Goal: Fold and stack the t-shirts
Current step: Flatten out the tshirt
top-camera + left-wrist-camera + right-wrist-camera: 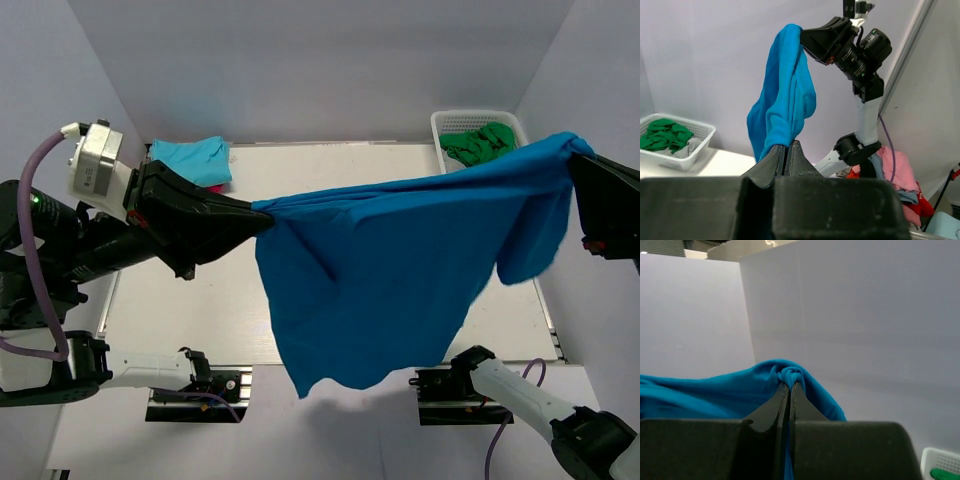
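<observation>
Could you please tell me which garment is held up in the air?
The royal-blue t-shirt, hanging stretched between the left fingers and right fingers; the turquoise t-shirt lies on the table and the green garment sits in the basket.

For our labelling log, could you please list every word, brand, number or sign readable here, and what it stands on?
None can be read. The blue t-shirt is plain, the white basket bears no label, and the red spot on the left end effector is too small to tell.
</observation>
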{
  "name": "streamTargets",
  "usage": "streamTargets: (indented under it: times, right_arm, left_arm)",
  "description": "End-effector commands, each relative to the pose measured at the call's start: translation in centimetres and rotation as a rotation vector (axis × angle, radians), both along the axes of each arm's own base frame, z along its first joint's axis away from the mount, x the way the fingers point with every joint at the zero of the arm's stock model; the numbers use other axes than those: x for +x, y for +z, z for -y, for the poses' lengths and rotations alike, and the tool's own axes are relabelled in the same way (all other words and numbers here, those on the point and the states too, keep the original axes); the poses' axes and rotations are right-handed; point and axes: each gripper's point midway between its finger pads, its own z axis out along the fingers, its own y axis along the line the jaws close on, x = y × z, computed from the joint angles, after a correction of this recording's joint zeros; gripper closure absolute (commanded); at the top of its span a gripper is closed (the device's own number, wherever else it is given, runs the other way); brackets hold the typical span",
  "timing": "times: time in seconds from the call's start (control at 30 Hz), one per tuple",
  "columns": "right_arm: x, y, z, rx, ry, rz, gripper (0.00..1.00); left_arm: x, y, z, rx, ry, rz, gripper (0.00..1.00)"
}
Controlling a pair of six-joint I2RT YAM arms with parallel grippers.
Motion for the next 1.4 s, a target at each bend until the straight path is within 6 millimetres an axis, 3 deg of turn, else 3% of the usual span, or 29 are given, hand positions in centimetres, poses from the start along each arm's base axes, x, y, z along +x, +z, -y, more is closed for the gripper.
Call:
streamTargets:
  times: [0.0, 0.1, 0.17, 0.23, 0.27, 0.33, 0.4, 0.43, 0.47, 0.53, 0.57, 0.67, 0.73, 0.8, 0.83, 0.87, 0.9, 0.97, 1.03, 1.07, 1.1, 1.13, 1.17, 1.2, 1.23, 1.27, 1.3, 1.33, 1.37]
  right_arm:
    - [-0.9, 1.4, 1.4, 0.026, -0.049, 0.047, 1.00]
    - [0.1, 1.2, 1.4, 0.035, -0.071, 0.035, 1.00]
    - [2.3, 0.2, 0.5, 0.020, -0.086, -0.002, 1.00]
    - [4.6, -0.1, 0.4, 0.021, -0.140, -0.022, 1.00]
    - [7.5, -2.2, -1.0, -0.019, -0.149, -0.088, 1.00]
    - [11.7, -3.9, -1.5, -0.019, -0.234, -0.152, 1.00]
    - [17.1, -8.1, -2.7, -0.061, -0.320, -0.269, 1.00]
    - [18.5, -8.0, -2.2, -0.026, -0.376, -0.263, 1.00]
    - [21.5, -10.6, -3.3, -0.063, -0.406, -0.321, 1.00]
    - [23.9, -12.5, -2.6, -0.039, -0.500, -0.355, 1.00]
    - [25.8, -15.4, -3.4, -0.070, -0.521, -0.412, 1.00]
    - [29.3, -18.5, -3.7, -0.067, -0.598, -0.461, 1.00]
    - [32.3, -22.3, -4.7, -0.106, -0.627, -0.510, 1.00]
    - [35.2, -25.6, -5.6, -0.150, -0.647, -0.552, 1.00]
    - [36.0, -25.9, -6.0, -0.150, -0.646, -0.552, 1.00]
    - [36.9, -26.8, -5.8, -0.159, -0.662, -0.566, 1.00]
    - [39.1, -29.6, -6.8, -0.203, -0.668, -0.605, 1.00]
    - [40.9, -29.8, -6.7, -0.201, -0.678, -0.609, 1.00]
    - [44.0, -31.9, -7.8, -0.215, -0.682, -0.638, 1.00]
    - [45.4, -34.1, -8.3, -0.245, -0.674, -0.663, 1.00]
    - [46.5, -32.2, -8.4, -0.212, -0.672, -0.630, 1.00]
    - [48.6, -36.3, -9.2, -0.260, -0.665, -0.680, 1.00]
    - [49.4, -37.0, -9.5, -0.269, -0.654, -0.684, 1.00]
    - [50.5, -35.9, -9.7, -0.253, -0.651, -0.659, 1.00]
    - [52.5, -39.1, -10.5, -0.289, -0.643, -0.680, 1.00]
    - [53.5, -38.3, -10.5, -0.280, -0.648, -0.637, 1.00]
    - [54.2, -39.0, -10.5, -0.279, -0.655, -0.626, 1.00]
    - [56.4, -40.5, -10.8, -0.277, -0.663, -0.580, 1.00]
    - [57.2, -40.8, -11.3, -0.272, -0.647, -0.566, 1.00]
  left_arm:
    - [-1.5, 2.3, -2.5, -0.073, -0.034, 0.015, 1.00]
    - [-0.4, 2.1, -2.4, -0.073, 0.020, -0.019, 1.00]
    - [1.0, 1.0, -1.9, -0.051, 0.081, -0.052, 1.00]
    - [4.3, -0.5, -1.5, -0.039, 0.241, -0.106, 1.00]
    - [5.7, -1.1, -1.4, -0.035, 0.310, -0.131, 1.00]
    - [9.6, -3.4, -1.9, -0.008, 0.531, -0.186, 1.00]
    - [13.1, -4.6, -4.4, -0.037, 0.793, -0.261, 1.00]
    - [14.6, -7.1, -3.8, 0.015, 0.891, -0.262, 1.00]
    - [16.1, -8.2, -5.1, 0.020, 1.024, -0.273, 1.00]
    - [17.6, -10.4, -4.2, 0.026, 1.122, -0.246, 1.00]
    - [18.6, -11.6, -4.3, 0.048, 1.202, -0.247, 1.00]
    - [21.7, -15.3, -2.8, 0.151, 1.372, -0.198, 1.00]
    - [24.0, -17.3, -2.5, 0.185, 1.451, -0.176, 1.00]
    - [28.2, -20.4, -2.7, 0.250, 1.561, -0.196, 1.00]
    - [29.9, -22.0, -2.4, 0.310, 1.560, -0.196, 1.00]
    - [33.4, -25.1, -3.2, 0.379, 1.621, -0.223, 1.00]
    - [35.2, -25.8, -3.2, 0.361, 1.626, -0.257, 1.00]
    - [40.0, -29.8, -3.9, 0.446, 1.661, -0.307, 1.00]
    - [43.1, -32.3, -4.0, 0.462, 1.649, -0.355, 1.00]
    - [45.1, -32.2, -5.5, 0.441, 1.680, -0.366, 1.00]
    - [46.3, -33.2, -5.8, 0.451, 1.682, -0.382, 1.00]
    - [47.6, -34.1, -6.1, 0.461, 1.683, -0.398, 1.00]
    - [49.5, -36.0, -6.1, 0.487, 1.692, -0.421, 1.00]
    - [50.8, -36.9, -7.7, 0.500, 1.719, -0.445, 1.00]
    - [51.8, -37.7, -8.3, 0.512, 1.727, -0.462, 0.95]
    - [53.3, -39.4, -8.6, 0.531, 1.742, -0.482, 0.86]
    - [54.5, -40.2, -10.0, 0.531, 1.771, -0.494, 0.57]
    - [55.4, -41.1, -10.4, 0.553, 1.760, -0.495, 0.40]
    - [56.7, -40.3, -10.4, 0.534, 1.745, -0.478, 0.26]
